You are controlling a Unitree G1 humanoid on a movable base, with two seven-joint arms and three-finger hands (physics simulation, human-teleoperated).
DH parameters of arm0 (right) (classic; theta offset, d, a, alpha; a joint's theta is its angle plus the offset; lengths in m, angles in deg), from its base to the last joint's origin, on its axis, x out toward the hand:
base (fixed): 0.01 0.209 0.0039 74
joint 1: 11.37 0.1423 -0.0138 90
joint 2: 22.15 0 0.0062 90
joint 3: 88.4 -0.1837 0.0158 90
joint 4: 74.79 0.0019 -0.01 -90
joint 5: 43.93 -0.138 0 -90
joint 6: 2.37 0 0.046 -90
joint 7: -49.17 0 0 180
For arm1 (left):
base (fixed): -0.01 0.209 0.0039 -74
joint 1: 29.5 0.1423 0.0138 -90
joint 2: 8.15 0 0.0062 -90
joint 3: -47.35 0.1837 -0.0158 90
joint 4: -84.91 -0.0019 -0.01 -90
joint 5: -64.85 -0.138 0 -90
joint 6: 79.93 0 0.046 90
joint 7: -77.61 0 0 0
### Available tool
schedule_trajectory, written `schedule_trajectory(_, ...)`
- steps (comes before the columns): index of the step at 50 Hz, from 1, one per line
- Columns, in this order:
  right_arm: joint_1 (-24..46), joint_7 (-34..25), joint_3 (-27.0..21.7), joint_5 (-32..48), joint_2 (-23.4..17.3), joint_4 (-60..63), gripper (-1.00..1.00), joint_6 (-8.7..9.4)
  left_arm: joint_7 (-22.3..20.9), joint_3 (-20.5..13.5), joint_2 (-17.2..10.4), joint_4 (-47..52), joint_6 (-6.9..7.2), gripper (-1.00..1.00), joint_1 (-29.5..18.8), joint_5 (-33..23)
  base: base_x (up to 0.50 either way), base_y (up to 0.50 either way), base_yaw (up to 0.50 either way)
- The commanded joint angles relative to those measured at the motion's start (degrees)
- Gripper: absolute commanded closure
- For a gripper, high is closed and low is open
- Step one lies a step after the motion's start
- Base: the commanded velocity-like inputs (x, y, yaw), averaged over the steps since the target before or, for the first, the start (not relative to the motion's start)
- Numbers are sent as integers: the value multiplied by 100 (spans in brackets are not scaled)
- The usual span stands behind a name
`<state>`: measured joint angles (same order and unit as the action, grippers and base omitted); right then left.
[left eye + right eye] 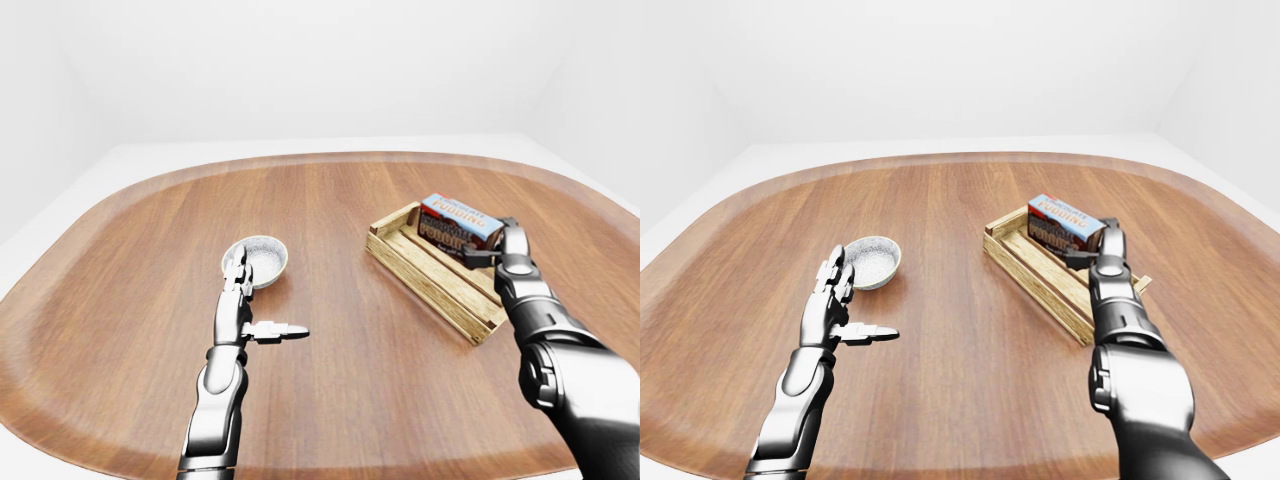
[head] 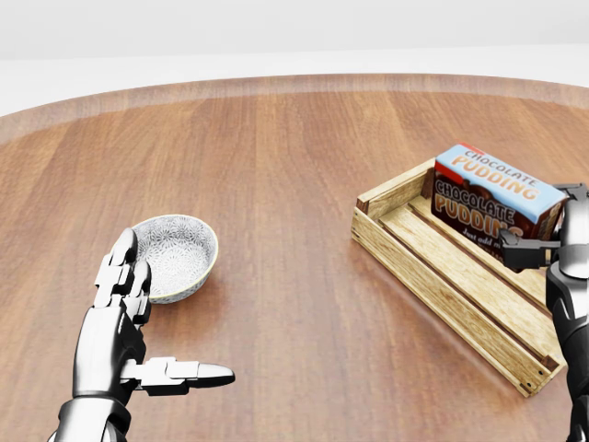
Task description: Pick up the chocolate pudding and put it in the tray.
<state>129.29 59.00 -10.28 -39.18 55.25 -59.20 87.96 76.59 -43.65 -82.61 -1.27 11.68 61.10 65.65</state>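
Chocolate pudding box (image 2: 493,201) hung above the wooden tray (image 2: 444,274), gripped by the right hand (image 2: 563,247). Left hand (image 2: 129,318) hovered open, a patterned bowl (image 2: 177,254) just beyond its fingertips.

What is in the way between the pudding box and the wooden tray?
Nothing visible. The brown and blue chocolate pudding box is still above the slatted wooden tray, at its top end in the head view, with the right hand's fingers against it.

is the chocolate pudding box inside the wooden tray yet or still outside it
Still outside. The chocolate pudding box hangs above the wooden tray at its upper end in the head view, with the right hand at its side.
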Motion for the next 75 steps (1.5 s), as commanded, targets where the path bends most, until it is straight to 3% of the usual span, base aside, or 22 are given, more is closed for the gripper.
schedule_trajectory(1, -142, 100, -106, -85, -120, 3, 100, -58, -43, 24, 2, -48, -50, -100, 15, -48, 0, 0, 0)
schedule_trajectory(34, -761, 200, -272, -296, -104, -150, 100, -360, -41, 23, 3, -47, -48, -100, 15, -47, 0, 0, 0)
schedule_trajectory(75, -1026, 248, -316, -256, -9, -218, 100, -489, -42, 23, 3, -47, -49, -100, 15, -46, 0, 0, 0)
